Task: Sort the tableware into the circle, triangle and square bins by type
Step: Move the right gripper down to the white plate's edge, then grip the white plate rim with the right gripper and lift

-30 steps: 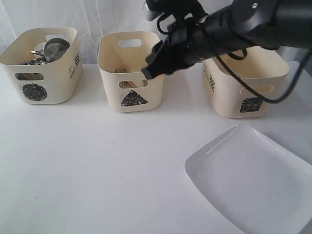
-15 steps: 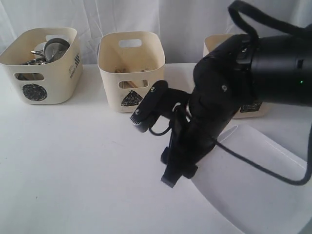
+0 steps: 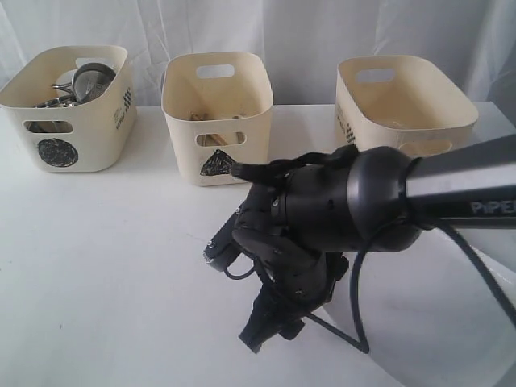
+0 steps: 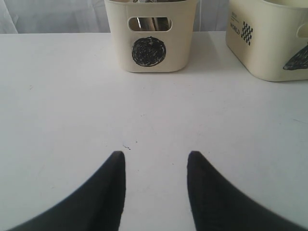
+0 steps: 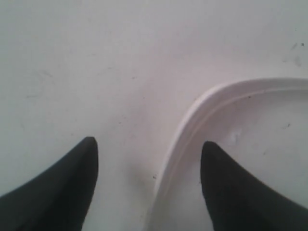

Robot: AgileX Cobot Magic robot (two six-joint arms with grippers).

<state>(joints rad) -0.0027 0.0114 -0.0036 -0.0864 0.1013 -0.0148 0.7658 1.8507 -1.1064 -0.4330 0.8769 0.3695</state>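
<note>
The right arm (image 3: pixel 379 210), lettered "PiPER", hangs low over the white plate (image 5: pixel 260 120), which lies on the table (image 3: pixel 121 266) before the square bin (image 3: pixel 403 105). The right gripper (image 5: pixel 149 142) gapes astride the plate's rim, clasping nothing. The left gripper (image 4: pixel 156 154), likewise parted and empty, faces the circle bin (image 4: pixel 180 33), beside the triangle bin (image 4: pixel 260 53) printed "WORLD".

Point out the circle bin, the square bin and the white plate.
circle bin (image 3: pixel 58 151), exterior view, on the scribbled circle on its front.
square bin (image 3: pixel 403 135), exterior view, on the front wall under the rim.
white plate (image 5: pixel 187 120), right wrist view, on its raised rim.
</note>
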